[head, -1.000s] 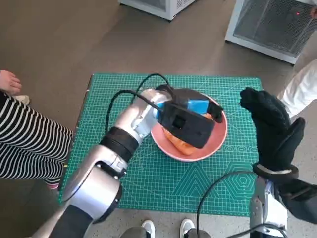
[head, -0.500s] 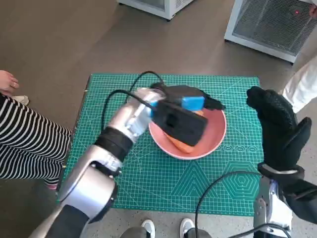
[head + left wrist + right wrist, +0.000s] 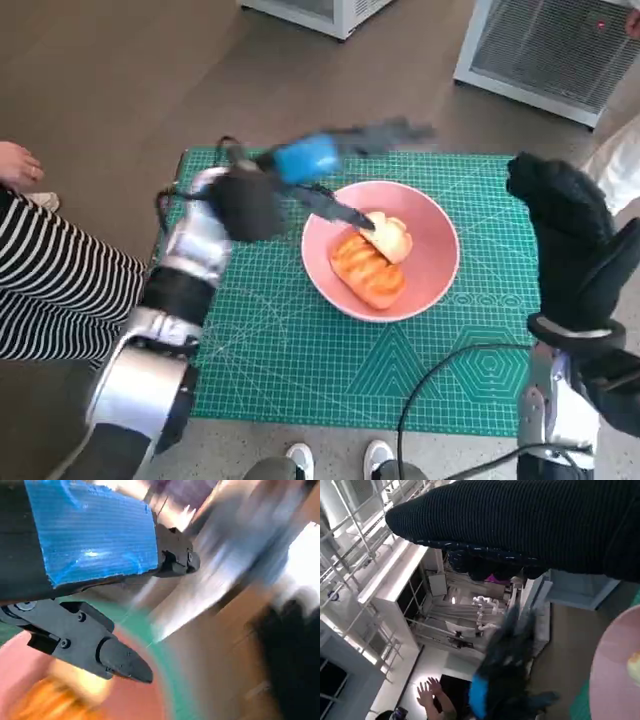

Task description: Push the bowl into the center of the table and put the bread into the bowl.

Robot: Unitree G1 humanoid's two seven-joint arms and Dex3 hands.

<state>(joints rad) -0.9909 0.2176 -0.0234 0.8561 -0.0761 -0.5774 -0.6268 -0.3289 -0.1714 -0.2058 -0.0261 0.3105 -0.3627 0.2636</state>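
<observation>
Your pink bowl (image 3: 381, 250) sits mid-bench with the bread (image 3: 368, 267) inside; both steps look done. Left hand (image 3: 330, 155) hovers above, fingers apart, empty; right hand (image 3: 565, 240) empty, fingers loosely extended.

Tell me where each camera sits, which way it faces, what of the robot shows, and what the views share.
Head view: on the head, looking steeply down at the green cutting mat, the pink round bowl holding the orange-brown bread; both forearms, blurred blue-taped left hand, gloved right hand.
Left wrist view: behind the left hand, over the bowl rim.
Right wrist view: behind the right hand, facing the room.
Shared: the bowl in all.
</observation>
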